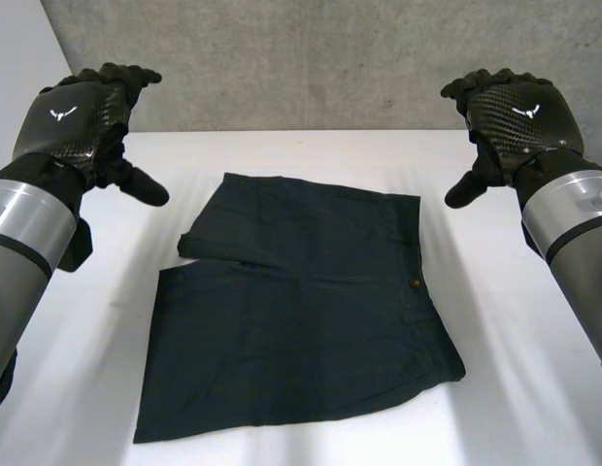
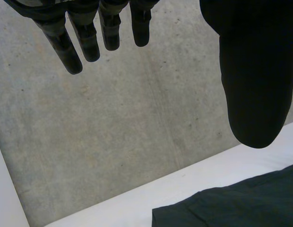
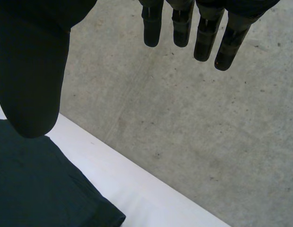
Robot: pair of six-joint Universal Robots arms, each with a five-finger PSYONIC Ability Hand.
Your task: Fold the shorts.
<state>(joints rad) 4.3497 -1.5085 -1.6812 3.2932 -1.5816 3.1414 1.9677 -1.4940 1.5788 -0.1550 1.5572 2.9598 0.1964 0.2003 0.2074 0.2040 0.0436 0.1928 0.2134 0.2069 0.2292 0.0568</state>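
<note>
Shorts: dark navy cloth shorts (image 1: 301, 311) are spread flat on the white table (image 1: 515, 408), between the two arms. The legs point toward the left arm. What appears to be the waistband, marked by a small button, is turned toward the right arm, though the dark cloth makes this hard to confirm.
Left hand: the black left hand (image 1: 73, 121) is raised beside the far leg of the shorts, well apart from the cloth. Its fingers (image 2: 90, 42) are straight and spread from the thumb, and nothing is held.
Right hand: the black right hand (image 1: 519, 116) is raised beside the far waist corner of the shorts, with fingers (image 3: 182, 28) straight and nothing held.
Step in hand: the first fold is judged not yet begun.
Doing it well: two corners of one edge should be pinched together, lifted low and laid over so that the edges meet.
Edges: the far leg is set back from the near leg, so a stepped hem line must be allowed for.
Open room: bare table is left on both sides of the shorts and beyond them.
</note>
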